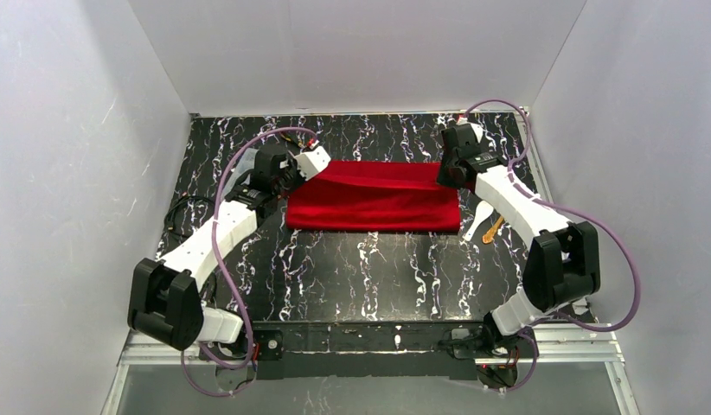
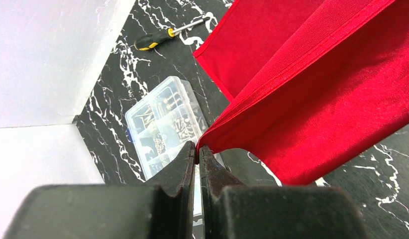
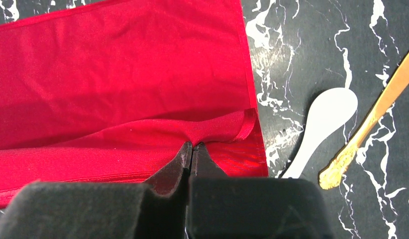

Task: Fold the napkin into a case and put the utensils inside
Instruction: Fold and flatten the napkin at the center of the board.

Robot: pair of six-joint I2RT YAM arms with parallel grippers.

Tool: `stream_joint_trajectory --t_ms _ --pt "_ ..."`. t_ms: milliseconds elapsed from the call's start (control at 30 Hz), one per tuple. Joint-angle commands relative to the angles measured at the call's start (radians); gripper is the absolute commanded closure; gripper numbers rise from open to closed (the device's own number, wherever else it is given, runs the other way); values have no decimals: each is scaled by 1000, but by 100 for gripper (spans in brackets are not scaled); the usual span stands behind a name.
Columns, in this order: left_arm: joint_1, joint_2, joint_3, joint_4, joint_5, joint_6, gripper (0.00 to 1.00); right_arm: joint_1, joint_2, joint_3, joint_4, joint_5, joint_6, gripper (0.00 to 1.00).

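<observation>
The red napkin [image 1: 374,197] lies folded into a wide rectangle at the table's middle back. My left gripper [image 1: 293,175] is shut on its far left corner and holds that edge raised; the left wrist view shows the cloth [image 2: 312,94] pinched at my fingertips [image 2: 198,148]. My right gripper [image 1: 445,177] is shut on the far right corner; the right wrist view shows the hem [image 3: 212,130] pinched between the pads. The white spoon [image 1: 477,220] and the gold utensil [image 1: 493,229] lie on the table just right of the napkin. They also show in the right wrist view, spoon [image 3: 322,124] and gold utensil [image 3: 376,117].
A clear plastic compartment box [image 2: 165,124] lies on the black marbled table [image 1: 369,277] left of the napkin, near the left wall, and a black-and-yellow screwdriver lies behind the napkin's left end. White walls enclose the table on three sides.
</observation>
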Motion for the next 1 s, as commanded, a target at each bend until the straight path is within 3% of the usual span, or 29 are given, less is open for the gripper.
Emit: stream_joint_trajectory --t_ms 0,167,233,367,467,567,667,733,833,967 --pt "7 0 0 86 -44 -7 100 -11 36 57 68 14 -12 99" --pt "7 39 1 137 -71 -9 100 -18 90 71 93 16 -23 99" --pt "5 60 9 137 -74 -13 94 -23 109 75 104 17 -26 99" --pt "5 92 33 117 -79 -26 58 -33 158 90 138 20 -30 99" --pt "7 110 42 120 -88 -34 33 -42 197 119 149 10 -33 88" --pt "6 111 53 119 -87 -38 30 -47 233 145 157 8 -41 68" --pt "6 94 53 101 -71 -47 30 -47 259 168 168 23 -53 38" --pt "6 74 46 60 -44 -50 30 -47 282 196 155 34 -63 27" --pt "-3 40 17 3 3 -31 30 -47 299 225 128 59 -73 21" --pt "-5 -2 -20 -145 108 6 30 -29 238 181 164 33 -78 25"
